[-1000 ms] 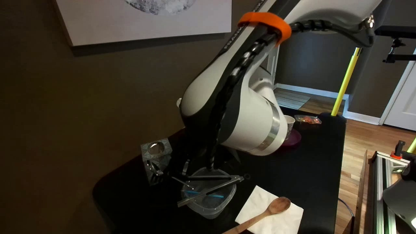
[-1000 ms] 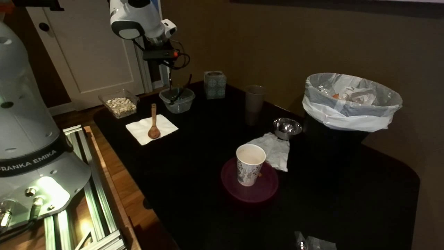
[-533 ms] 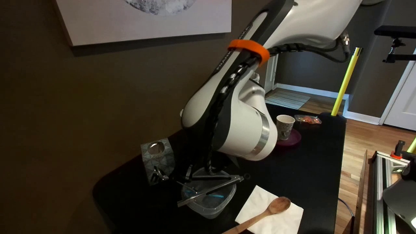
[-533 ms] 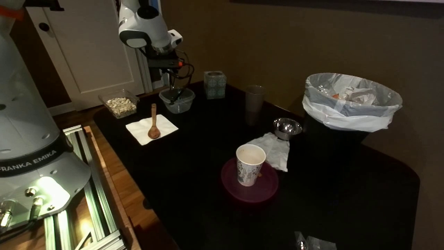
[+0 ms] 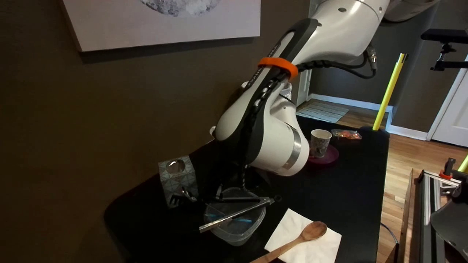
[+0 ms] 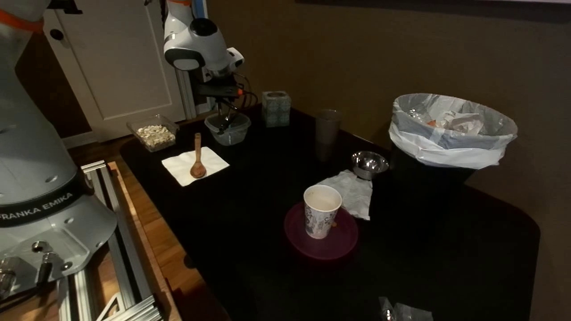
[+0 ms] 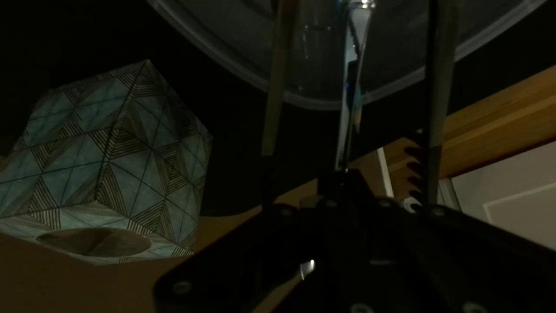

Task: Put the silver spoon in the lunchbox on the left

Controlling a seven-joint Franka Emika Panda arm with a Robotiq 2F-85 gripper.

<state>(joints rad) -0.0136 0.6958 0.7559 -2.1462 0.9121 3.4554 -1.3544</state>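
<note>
The clear lunchbox (image 5: 237, 235) stands on the black table; it also shows in an exterior view (image 6: 236, 133) and its rim in the wrist view (image 7: 317, 103). Tongs (image 5: 237, 213) lie across it; one leg shows on each side of the spoon in the wrist view (image 7: 274, 108). My gripper (image 7: 343, 178) is shut on the silver spoon (image 7: 345, 134). The spoon's thin part (image 5: 215, 209) slopes down over the lunchbox opening. My gripper (image 6: 223, 104) is low over the lunchbox, beside the tongs. Its fingertips are dark, and the arm hides part of the lunchbox.
A tissue box (image 5: 175, 180) stands beside my gripper. A clear container of pale flakes (image 6: 154, 133) stands at the table's edge. A wooden spoon (image 5: 312, 231) lies on a napkin (image 5: 325, 248). A tumbler (image 6: 328, 129), paper cup (image 6: 321, 214) and lined bin (image 6: 450, 154) stand farther off.
The arm has moved down and to the right in both exterior views, carrying the spoon along over the lunchbox. The lunchbox and tongs have stayed in place.
</note>
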